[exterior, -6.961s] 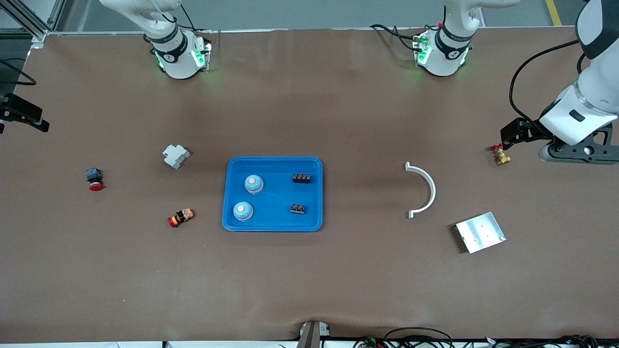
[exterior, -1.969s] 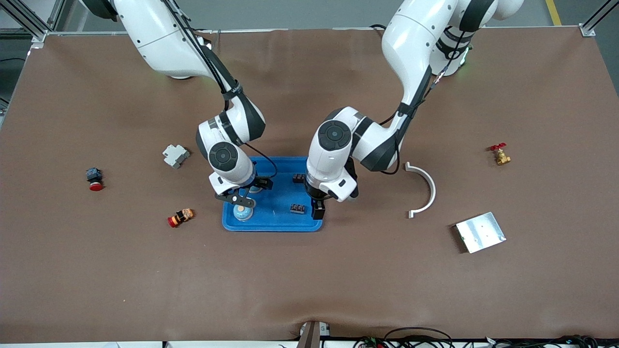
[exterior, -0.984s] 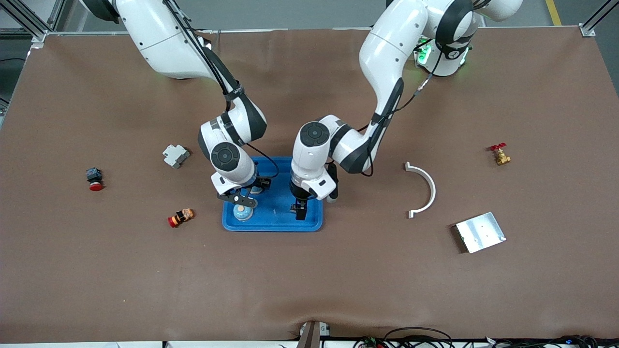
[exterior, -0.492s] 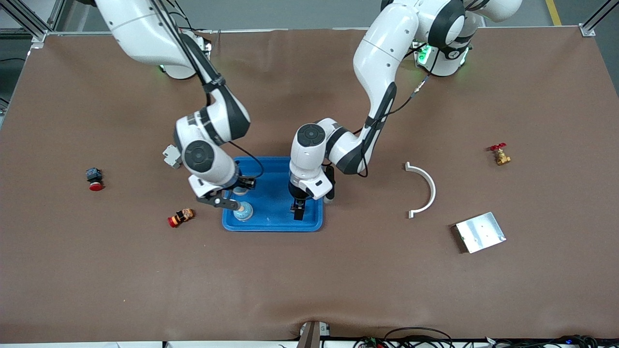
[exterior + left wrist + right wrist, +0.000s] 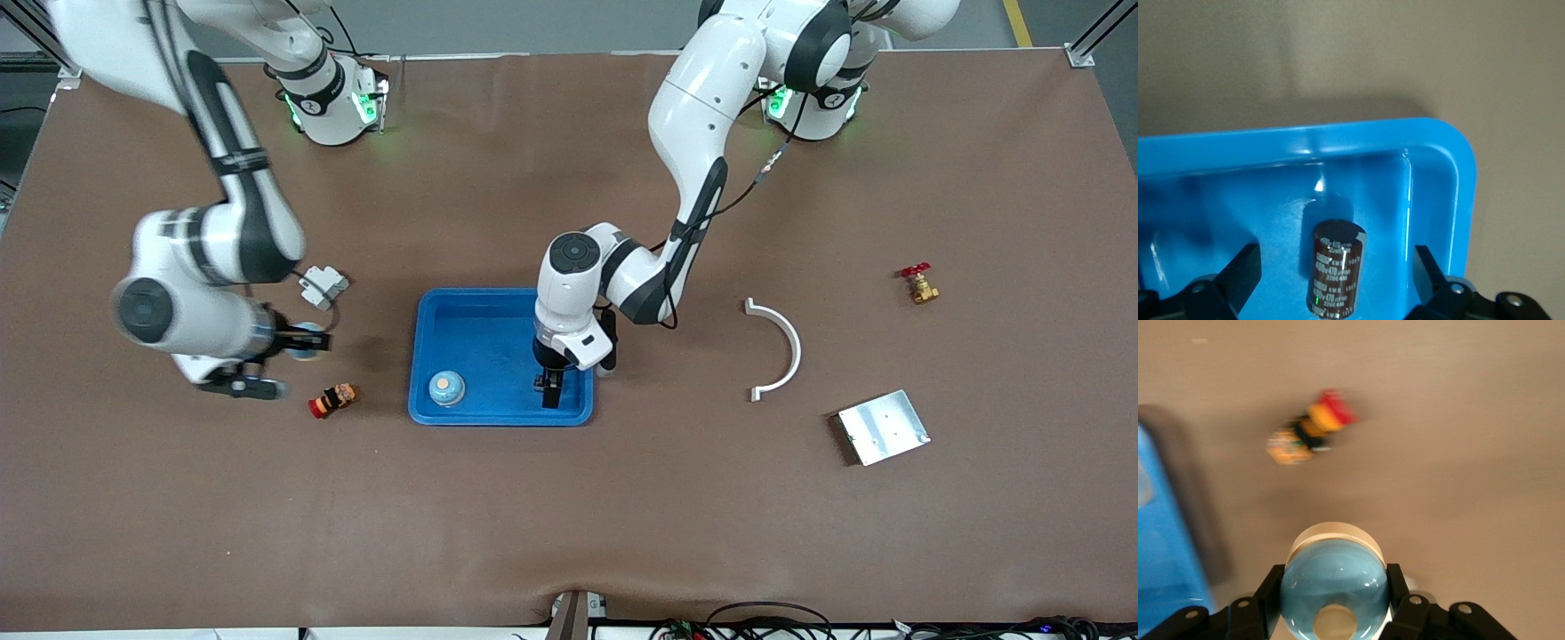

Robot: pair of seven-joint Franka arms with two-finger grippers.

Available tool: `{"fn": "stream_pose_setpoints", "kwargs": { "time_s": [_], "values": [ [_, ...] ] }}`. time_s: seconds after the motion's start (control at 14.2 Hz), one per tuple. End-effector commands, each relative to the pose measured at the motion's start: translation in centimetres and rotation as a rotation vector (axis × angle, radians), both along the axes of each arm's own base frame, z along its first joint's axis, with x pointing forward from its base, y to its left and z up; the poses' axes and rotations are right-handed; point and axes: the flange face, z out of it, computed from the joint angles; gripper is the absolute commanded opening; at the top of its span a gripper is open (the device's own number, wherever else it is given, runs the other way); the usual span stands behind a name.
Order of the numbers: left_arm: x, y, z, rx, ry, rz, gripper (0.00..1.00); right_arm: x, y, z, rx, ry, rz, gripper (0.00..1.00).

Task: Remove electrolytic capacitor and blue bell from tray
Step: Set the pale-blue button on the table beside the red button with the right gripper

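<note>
2 end effectors: right [image 5: 1331,600] grips bell [image 5: 1333,579]; left [image 5: 1331,283] open around capacitor [image 5: 1335,268].

A blue tray [image 5: 480,307] lies on the brown table [image 5: 569,498].

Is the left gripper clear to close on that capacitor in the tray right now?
Probably yes: the left gripper is open, its fingers either side of the capacitor inside the blue tray, nothing between.
</note>
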Motion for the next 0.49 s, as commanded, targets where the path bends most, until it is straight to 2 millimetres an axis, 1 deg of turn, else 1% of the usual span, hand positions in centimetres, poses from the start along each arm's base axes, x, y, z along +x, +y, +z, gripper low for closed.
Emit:
{"fn": "stream_pose_setpoints", "kwargs": {
  "time_s": [0.0, 0.07, 0.14, 0.21, 0.28, 0.35, 0.42],
  "values": [
    [0.2, -0.4, -0.4, -0.002, -0.044, -0.008, 1.00, -1.9, -6.3, -0.3, -0.026, 0.008, 0.036, 0.31],
    [-0.2, -0.8, -0.4, -0.002, -0.044, -0.014, 0.96, -2.6, -9.1, -1.1, -0.043, 0.015, 0.073, 0.30],
    [-0.2, -0.8, -0.3, 0.003, -0.052, -0.017, 0.94, -3.4, -11.2, -1.8, -0.038, 0.019, 0.118, 0.29],
    [-0.4, -1.0, -0.2, 0.006, -0.056, -0.022, 0.92, -4.3, -14.1, -2.4, -0.030, 0.021, 0.137, 0.28],
    [-0.5, -1.2, -0.2, 0.007, -0.057, -0.023, 0.90, -5.2, -15.8, -3.3, -0.028, 0.029, 0.137, 0.28],
    [-0.6, -1.2, -0.2, 0.007, -0.057, -0.026, 0.89, -5.8, -16.0, -4.1, -0.028, 0.031, 0.135, 0.28],
    [-0.7, -1.3, -0.2, 0.006, -0.057, -0.026, 0.85, -6.7, -16.3, -5.4, -0.030, 0.019, 0.135, 0.28]
  ]
}}
